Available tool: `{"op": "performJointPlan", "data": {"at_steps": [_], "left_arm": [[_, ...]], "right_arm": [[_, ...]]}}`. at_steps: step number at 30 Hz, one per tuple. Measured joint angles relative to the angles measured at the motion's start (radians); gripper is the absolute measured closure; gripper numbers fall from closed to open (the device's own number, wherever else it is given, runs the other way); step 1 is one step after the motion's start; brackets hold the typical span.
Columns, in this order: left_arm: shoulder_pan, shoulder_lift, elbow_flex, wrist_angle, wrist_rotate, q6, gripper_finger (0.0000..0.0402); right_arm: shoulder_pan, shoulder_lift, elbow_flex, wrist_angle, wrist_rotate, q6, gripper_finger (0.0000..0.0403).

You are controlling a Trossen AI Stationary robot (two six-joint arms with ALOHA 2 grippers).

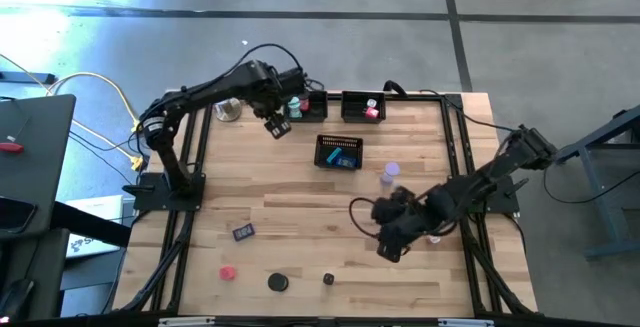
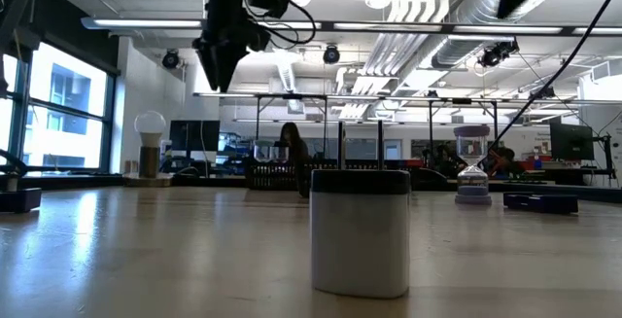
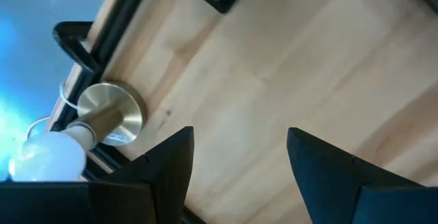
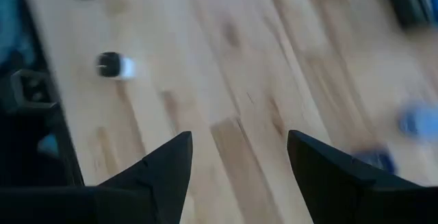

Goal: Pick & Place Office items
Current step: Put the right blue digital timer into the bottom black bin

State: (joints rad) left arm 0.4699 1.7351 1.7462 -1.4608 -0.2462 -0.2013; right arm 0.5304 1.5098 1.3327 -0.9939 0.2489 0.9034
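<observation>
The left claw hangs above the far left part of the desk, its two fingers apart with only bare wood showing between them; it holds nothing. It sits just near of the far-left black mesh tray, which holds a teal roll. Just left of that claw, at the far left corner, stands the white ball on a brass base; the left wrist view shows it lying close beside the dark frame rail.

The right claw hovers over the right half of the desk, toward the near side, its fingers also spread and empty, bare planks below them.

The office items are scattered. A second far tray holds a pink-red piece. A third tray, nearer the middle, holds dark blue blocks and something teal. A lavender piece stands on the wood between that tray and the right claw. On the near left lie a dark blue block, a red piece, a black disc and a small black roll, all apart from one another and from both claws.

In the low view a white cylinder with a dark top stands close up, centred on the desk.
</observation>
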Motion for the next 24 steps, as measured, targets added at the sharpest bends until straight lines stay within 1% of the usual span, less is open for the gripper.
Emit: {"op": "performJointPlan", "data": {"at_steps": [3,5,8,11,14,17,21,24], "left_arm": [[-0.039,0.000,0.000,-0.036,0.000,-0.010,0.0175],[-0.068,0.000,0.000,-0.060,0.000,-0.019,0.0175],[-0.110,0.000,-0.001,-0.100,-0.001,-0.041,0.0175],[-0.156,-0.008,-0.009,-0.109,0.001,-0.051,0.0175],[-0.205,-0.034,-0.033,-0.113,0.004,-0.047,0.0175],[-0.246,-0.073,-0.077,-0.109,0.005,-0.058,0.0175],[-0.289,-0.154,-0.172,-0.097,0.005,-0.067,0.0175],[-0.314,-0.222,-0.267,-0.038,0.011,-0.067,0.0176]], "right_arm": [[0.034,0.000,-0.013,-0.088,0.049,0.230,0.0174],[0.047,0.001,-0.043,-0.114,0.073,0.351,0.0174],[0.065,0.003,-0.095,-0.151,0.067,0.523,0.0174],[0.072,0.003,-0.165,-0.162,0.032,0.652,0.0174],[0.063,0.003,-0.231,-0.153,0.018,0.727,0.0174],[0.045,0.003,-0.285,-0.131,0.004,0.759,0.0174],[0.007,0.003,-0.328,-0.098,0.005,0.772,0.0174],[-0.025,0.003,-0.345,-0.072,0.015,0.769,0.0174]]}}
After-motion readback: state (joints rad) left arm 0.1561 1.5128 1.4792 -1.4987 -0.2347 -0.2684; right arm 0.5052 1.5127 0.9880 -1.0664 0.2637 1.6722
